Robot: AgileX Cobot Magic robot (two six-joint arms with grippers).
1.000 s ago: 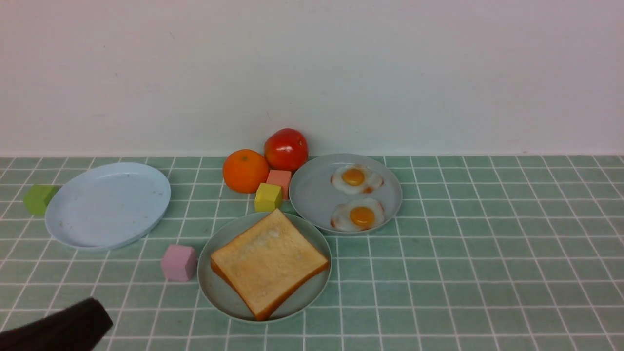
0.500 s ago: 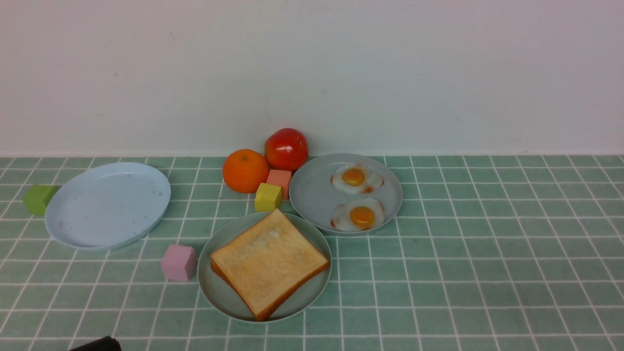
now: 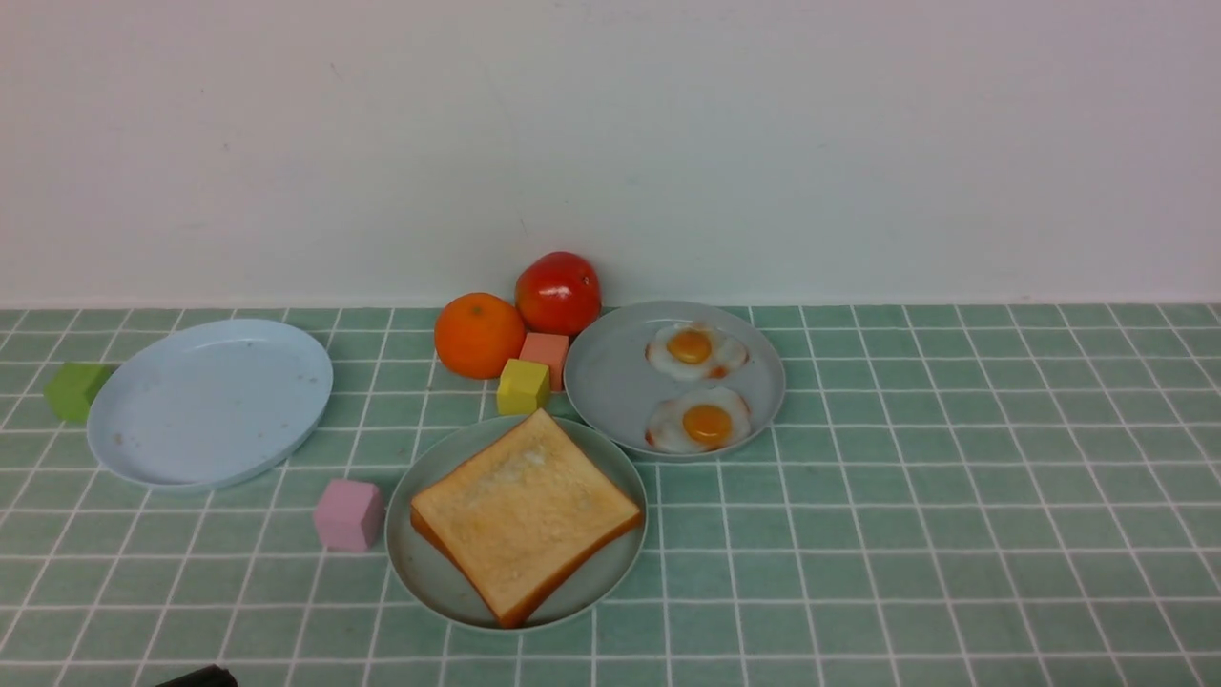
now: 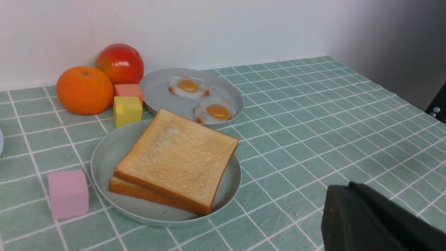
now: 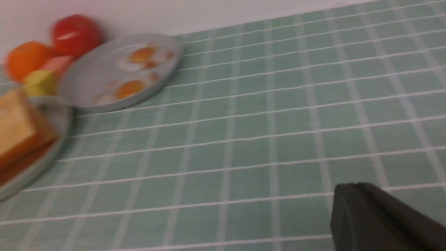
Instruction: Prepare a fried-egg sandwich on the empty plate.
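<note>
Left jaws (image 4: 350, 188) and right jaws (image 5: 353, 188) are together; ahead of them, two toast slices (image 3: 525, 515) lie stacked on the mint-green plate (image 3: 418, 558), no egg filling between them, assembly not complete, both fried eggs still left on the grey plate.

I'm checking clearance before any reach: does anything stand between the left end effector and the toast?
Nothing visible blocks the way from the left end effector to the toast, apart from the plate's low rim. The pink cube sits beside that line.

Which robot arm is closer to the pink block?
Left. The left arm is on the robot's side of the pink block; the right arm is past the toast, to the right.
</note>
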